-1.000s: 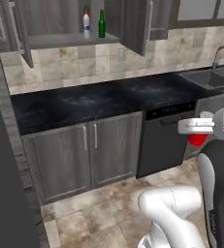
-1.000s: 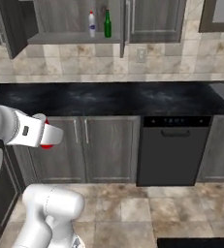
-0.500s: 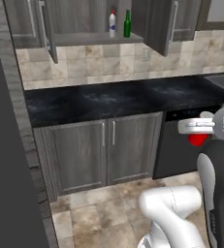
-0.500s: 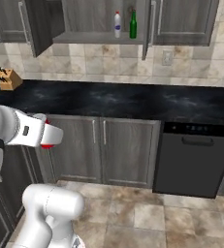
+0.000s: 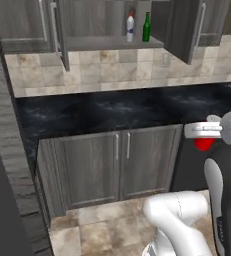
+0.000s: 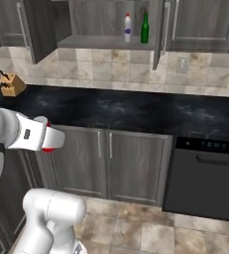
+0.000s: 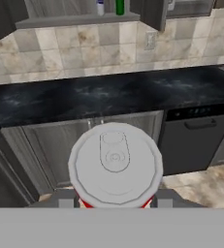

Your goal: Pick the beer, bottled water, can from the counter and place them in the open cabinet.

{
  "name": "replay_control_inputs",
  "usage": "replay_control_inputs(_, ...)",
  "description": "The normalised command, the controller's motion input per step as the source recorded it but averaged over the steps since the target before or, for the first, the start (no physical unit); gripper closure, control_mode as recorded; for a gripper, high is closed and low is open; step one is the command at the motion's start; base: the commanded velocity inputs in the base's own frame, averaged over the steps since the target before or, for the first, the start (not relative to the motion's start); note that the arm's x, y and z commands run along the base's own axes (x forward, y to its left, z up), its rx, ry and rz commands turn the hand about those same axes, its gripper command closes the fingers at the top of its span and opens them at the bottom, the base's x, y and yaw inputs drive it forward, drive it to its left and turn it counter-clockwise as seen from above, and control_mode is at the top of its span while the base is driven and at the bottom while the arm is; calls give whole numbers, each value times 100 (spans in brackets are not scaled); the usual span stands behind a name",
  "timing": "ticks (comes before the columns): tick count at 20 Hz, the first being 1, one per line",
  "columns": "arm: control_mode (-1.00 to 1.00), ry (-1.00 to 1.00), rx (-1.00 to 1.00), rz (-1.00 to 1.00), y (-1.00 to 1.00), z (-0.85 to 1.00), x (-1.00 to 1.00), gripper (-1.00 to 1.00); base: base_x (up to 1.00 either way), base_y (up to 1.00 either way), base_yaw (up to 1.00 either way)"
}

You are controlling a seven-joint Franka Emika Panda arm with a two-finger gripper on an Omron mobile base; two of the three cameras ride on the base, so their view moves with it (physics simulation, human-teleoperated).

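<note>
The red can (image 5: 203, 144) with its silvery top (image 7: 115, 164) sits between the jaws of my gripper (image 5: 203, 133), which is shut on it in front of the base cabinets, above counter height. From the right it appears as the can (image 6: 48, 148) in the gripper (image 6: 49, 138). The green beer (image 5: 146, 27) and the red-capped bottled water (image 5: 130, 28) stand side by side on the shelf of the open cabinet (image 5: 102, 44), high above the black counter (image 5: 112, 112). Both the beer (image 6: 144, 28) and the bottled water (image 6: 127, 29) are far from the gripper.
Cabinet doors (image 5: 182, 30) hang open on both sides of the shelf. A knife block (image 6: 11, 84) stands at the counter's left end. A black dishwasher (image 6: 205, 173) sits under the counter to the right. A dark tall panel (image 5: 7, 165) borders the left.
The whole scene has slid to the right in both base views, so the base has turned to the left. The can stays gripped as before.
</note>
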Motion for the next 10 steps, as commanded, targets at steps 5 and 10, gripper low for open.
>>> replay_control_inputs(5,100,0,0,0,0,0,0,100,63,0,2)
replay_control_inputs(10,100,0,0,0,0,0,0,100,60,0,4)
